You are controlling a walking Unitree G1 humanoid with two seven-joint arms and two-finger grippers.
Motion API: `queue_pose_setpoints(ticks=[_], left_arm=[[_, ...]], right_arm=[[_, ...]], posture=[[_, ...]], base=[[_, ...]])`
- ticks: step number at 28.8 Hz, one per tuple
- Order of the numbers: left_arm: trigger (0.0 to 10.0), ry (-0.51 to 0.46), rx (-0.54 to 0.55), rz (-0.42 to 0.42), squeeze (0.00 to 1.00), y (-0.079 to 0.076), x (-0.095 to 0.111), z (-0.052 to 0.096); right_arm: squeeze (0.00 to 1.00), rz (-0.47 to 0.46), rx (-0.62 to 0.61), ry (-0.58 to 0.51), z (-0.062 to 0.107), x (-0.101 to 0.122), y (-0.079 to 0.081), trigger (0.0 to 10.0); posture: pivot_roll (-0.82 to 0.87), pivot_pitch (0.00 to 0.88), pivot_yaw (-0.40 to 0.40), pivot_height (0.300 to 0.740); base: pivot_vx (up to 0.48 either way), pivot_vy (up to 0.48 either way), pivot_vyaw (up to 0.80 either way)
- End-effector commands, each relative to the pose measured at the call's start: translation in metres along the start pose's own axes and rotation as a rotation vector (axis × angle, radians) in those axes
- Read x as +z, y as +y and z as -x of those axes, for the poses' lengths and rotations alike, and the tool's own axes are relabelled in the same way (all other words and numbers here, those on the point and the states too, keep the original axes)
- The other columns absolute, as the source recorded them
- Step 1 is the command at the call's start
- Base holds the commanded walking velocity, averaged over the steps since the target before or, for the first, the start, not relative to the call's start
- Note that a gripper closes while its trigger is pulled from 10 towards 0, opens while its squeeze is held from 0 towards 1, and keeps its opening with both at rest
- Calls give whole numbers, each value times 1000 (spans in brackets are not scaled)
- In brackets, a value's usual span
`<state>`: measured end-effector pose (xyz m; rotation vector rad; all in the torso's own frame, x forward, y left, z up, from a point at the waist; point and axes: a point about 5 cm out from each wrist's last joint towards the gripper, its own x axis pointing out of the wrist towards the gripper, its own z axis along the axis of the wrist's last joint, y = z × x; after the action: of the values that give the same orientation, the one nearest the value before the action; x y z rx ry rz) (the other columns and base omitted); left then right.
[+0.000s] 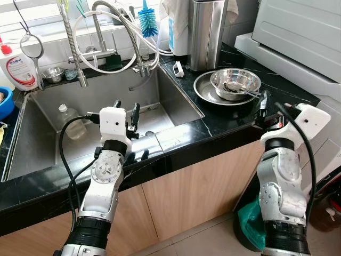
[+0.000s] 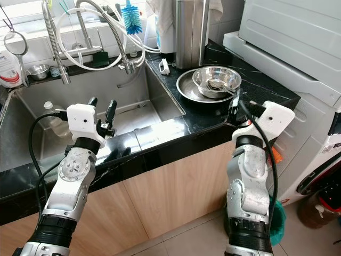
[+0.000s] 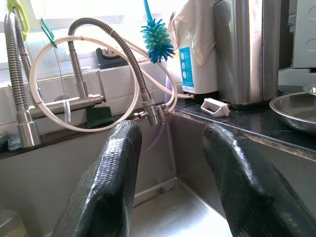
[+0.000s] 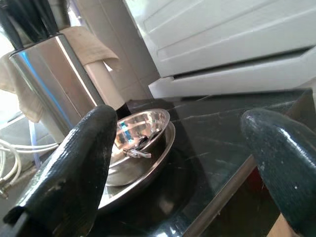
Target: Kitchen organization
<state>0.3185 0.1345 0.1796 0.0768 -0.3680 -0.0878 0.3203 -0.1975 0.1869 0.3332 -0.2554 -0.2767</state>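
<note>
- The left gripper [image 1: 126, 110], fingers spread and empty, hovers left of centre frame over the near edge of the steel sink [image 1: 32, 149].
- The right gripper [image 4: 182, 163], fingers wide apart and holding nothing, sits at the counter's front edge, right of frame.
- Just beyond it, a steel bowl [image 1: 235, 83] holding utensils rests in a steel plate [image 1: 203, 89] on the black counter [image 1: 277, 85].
- A blue bottle brush [image 1: 147, 22] hangs at upper centre by the coiled faucet [image 1: 123, 29].

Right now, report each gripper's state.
Left gripper: open, empty, over the steel sink.
Right gripper: open, empty, at the black counter edge.
</note>
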Motion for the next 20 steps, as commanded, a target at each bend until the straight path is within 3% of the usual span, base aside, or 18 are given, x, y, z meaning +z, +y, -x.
queue_pose_setpoints(ticks=[1, 6, 11, 12, 13, 14, 16, 17, 20], left_arm=[[10000, 1, 9, -11, 0, 2, 1, -2], [10000, 4, 10, -15, 0, 3, 0, -2], [10000, 3, 13, -17, 0, 4, 1, -1], [10000, 4, 13, -17, 0, 4, 0, 0], [10000, 5, 13, -16, 0, 4, 0, 0], [10000, 4, 13, -16, 0, 4, 0, 0], [10000, 4, 13, -16, 0, 4, 0, 1], [10000, 1, 15, -16, 0, 4, 1, 1], [10000, -2, 15, -18, 0, 4, 1, 1]], right_arm=[[0, -26, -6, 23, -3, -2, 2, 10000], [0, -111, -49, 81, -7, -12, -2, 10000], [0, -109, -26, 86, -12, -12, 5, 10000], [0, -112, -16, 88, -14, -12, 7, 3647], [0, -114, -12, 88, -14, -12, 7, 3647], [0, -108, -6, 90, -14, -13, 8, 5882], [0, -102, -2, 91, -14, -13, 9, 5882], [0, -96, 19, 86, -15, -13, 13, 10000], [0, -101, 28, 81, -15, -13, 16, 10000]], posture=[[-207, 0, 83, 740], [-202, 0, 86, 740], [-201, 0, 84, 740], [-198, 0, 84, 740], [-198, 0, 84, 740], [-195, 0, 83, 740], [-195, 0, 83, 740], [-192, 0, 82, 740], [-191, 0, 81, 740]], base=[[0, 0, 0], [0, 0, 0], [0, 0, 0], [0, 0, 0], [0, 0, 0], [0, 0, 0], [0, 0, 0], [0, 0, 0], [0, 0, 0]])
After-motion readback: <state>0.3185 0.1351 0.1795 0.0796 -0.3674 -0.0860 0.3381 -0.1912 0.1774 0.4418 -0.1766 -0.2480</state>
